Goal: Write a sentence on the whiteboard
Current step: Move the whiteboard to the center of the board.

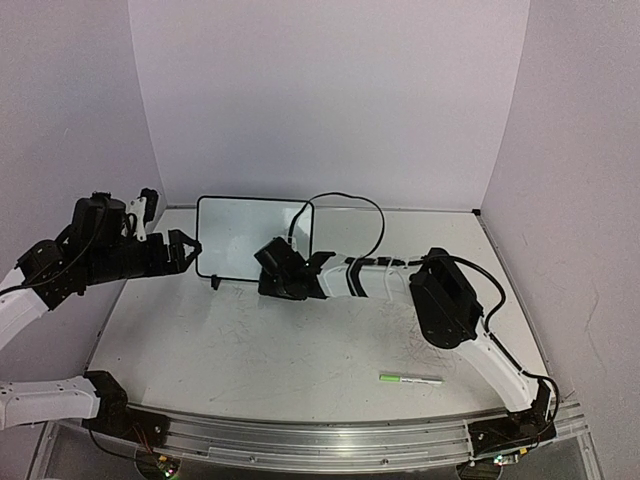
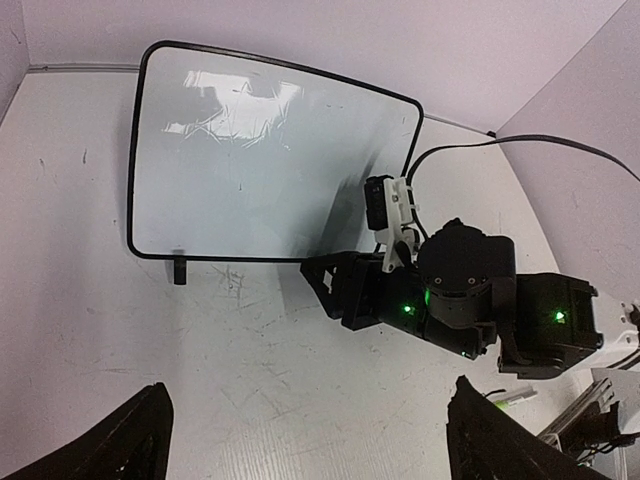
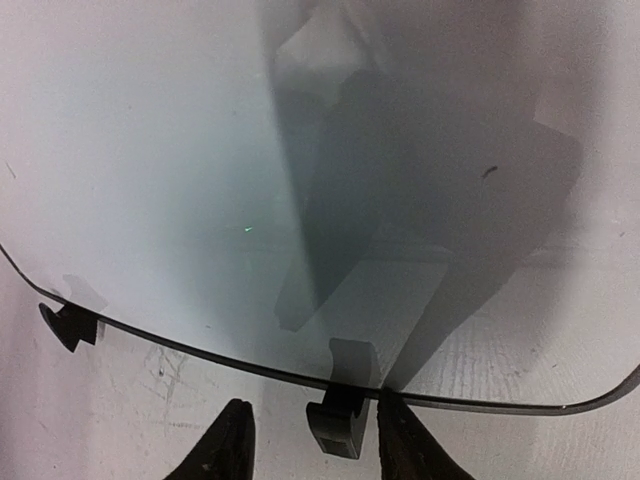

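Note:
The whiteboard (image 1: 245, 235) (image 2: 260, 150) (image 3: 150, 150) stands upright at the back of the table on black feet. No sentence shows on its face, only a tiny green fleck (image 3: 247, 228). My right gripper (image 1: 270, 285) (image 2: 325, 285) (image 3: 318, 445) is low at the board's bottom edge. Its jaws stand a little apart on either side of one stand foot (image 3: 340, 425), and a gap shows on the foot's left. My left gripper (image 1: 185, 250) (image 2: 310, 440) hovers by the board's left side, wide open and holding nothing.
A green marker (image 1: 410, 379) lies on the scuffed tabletop near the right arm's base. The board's other foot (image 1: 215, 283) (image 2: 179, 270) rests on the table. A black cable (image 1: 350, 200) loops above the right arm. Walls close the back and both sides.

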Controlling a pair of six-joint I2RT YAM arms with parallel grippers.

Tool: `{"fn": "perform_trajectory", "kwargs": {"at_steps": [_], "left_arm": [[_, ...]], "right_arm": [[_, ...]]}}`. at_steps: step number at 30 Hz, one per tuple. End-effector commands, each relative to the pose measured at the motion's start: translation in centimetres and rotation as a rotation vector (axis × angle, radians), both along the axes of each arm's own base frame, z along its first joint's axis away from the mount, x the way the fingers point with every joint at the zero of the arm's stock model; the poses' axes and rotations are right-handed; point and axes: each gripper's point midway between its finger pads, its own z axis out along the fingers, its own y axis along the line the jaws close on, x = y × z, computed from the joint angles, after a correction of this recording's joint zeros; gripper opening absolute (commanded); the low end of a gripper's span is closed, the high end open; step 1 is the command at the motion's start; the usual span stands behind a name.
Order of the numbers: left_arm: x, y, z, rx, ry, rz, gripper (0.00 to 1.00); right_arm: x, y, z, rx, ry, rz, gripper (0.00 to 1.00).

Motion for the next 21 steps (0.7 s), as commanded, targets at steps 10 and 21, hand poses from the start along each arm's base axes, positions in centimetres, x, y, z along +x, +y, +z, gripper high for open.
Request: {"fn": "perform_trajectory", "kwargs": {"at_steps": [10,21], "left_arm": [[-0.2,1.2,2.4,0.032,-0.059,0.023,0.97],[-0.3,1.9,2.7,-0.019,-0.052,0.08,0.97]], "right_arm": [[1.1,-0.2,0.3,-0.067,-0.059,0.006,0.17],[0.1,-4.3,3.4,-0.187,-0.123,0.008,0.0]]}}
